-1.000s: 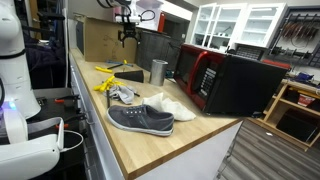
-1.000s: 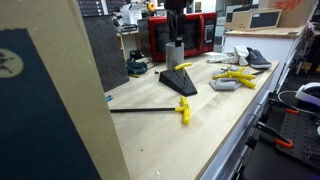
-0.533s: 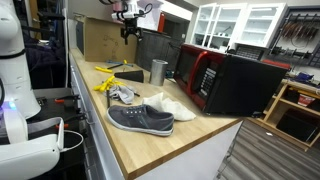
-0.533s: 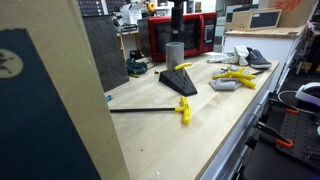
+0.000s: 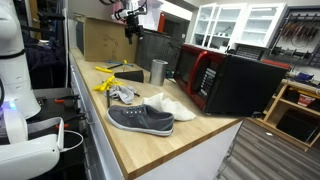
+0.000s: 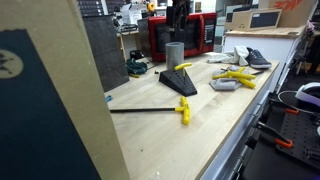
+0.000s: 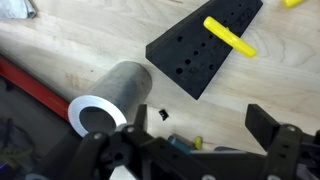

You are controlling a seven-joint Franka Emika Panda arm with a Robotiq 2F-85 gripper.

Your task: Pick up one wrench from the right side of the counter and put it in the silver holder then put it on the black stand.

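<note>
**Operator:** What does the exterior view with the shoes show?

**Describer:** Your gripper (image 5: 130,22) hangs high over the far end of the counter (image 5: 150,150). The silver holder (image 5: 158,71), a shiny upright cup, stands well below it. The black stand (image 5: 125,75) lies low and flat just beside the cup. A grey shoe (image 5: 140,119) and the red-and-black microwave (image 5: 225,80) sit nearby, and nothing stands between gripper and cup.

**Operator:** And the exterior view from the opposite end?

**Describer:** Your gripper (image 6: 178,12) sits at the top edge, above the holder (image 6: 174,53). The stand (image 6: 180,82) lies just in front of the cup. A thin dark bar (image 6: 145,110) lies apart on the wood.

**Operator:** The wrist view?

**Describer:** Your fingers (image 7: 280,140) are spread wide with nothing between them. The holder (image 7: 130,85) stands below them, toward the left of the picture. The stand (image 7: 195,45), dotted with holes, carries a yellow peg (image 7: 230,38). I cannot make out the wrench, and the cup's inside is too dark to tell.
</note>
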